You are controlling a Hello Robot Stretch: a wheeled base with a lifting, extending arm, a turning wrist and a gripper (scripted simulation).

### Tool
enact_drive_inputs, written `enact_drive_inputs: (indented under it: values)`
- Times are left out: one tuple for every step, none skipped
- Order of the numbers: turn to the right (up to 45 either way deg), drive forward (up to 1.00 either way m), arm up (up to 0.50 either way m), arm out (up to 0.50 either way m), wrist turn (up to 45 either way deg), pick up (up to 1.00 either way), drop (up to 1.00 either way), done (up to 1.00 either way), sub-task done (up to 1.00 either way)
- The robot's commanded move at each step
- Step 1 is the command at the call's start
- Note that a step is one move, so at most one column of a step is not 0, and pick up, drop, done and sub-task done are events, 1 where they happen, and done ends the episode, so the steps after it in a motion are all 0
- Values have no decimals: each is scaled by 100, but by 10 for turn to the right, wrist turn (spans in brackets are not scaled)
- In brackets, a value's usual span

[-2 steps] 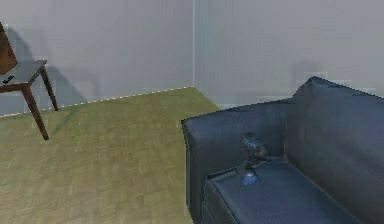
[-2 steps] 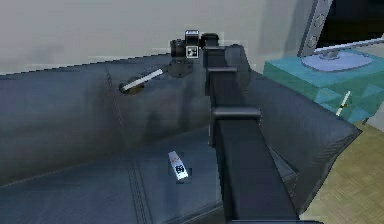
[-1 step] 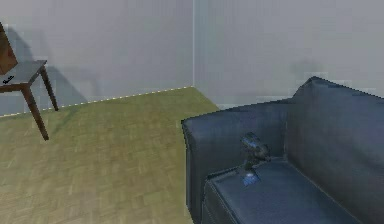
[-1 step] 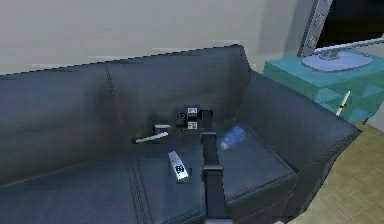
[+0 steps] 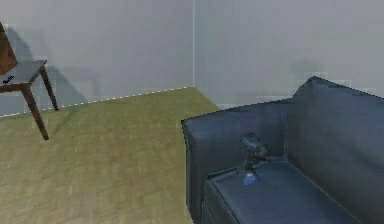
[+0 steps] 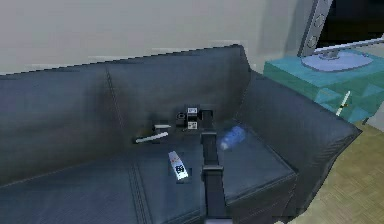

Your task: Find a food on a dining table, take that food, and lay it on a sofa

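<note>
Arm side view: my fingers show against the sofa seat, holding what I cannot tell, while a small bluish blob, perhaps the food, lies on the cushion beside my arm, probably light and soft, best taken across its middle.

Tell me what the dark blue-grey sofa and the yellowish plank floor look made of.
Dark blue-grey sofa: probably leather or faux leather, smooth with soft sheen and seams. Yellowish plank floor: likely wood or laminate, matte, with grain and board lines.

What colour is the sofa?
The sofa is dark blue-grey, seen best in the arm side view.
</note>
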Motion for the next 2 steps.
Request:
enact_drive_inputs:
  values:
    - [0, 0, 0, 0, 0, 0, 100, 0, 0]
    - [0, 0, 10, 0, 0, 0, 0, 0, 0]
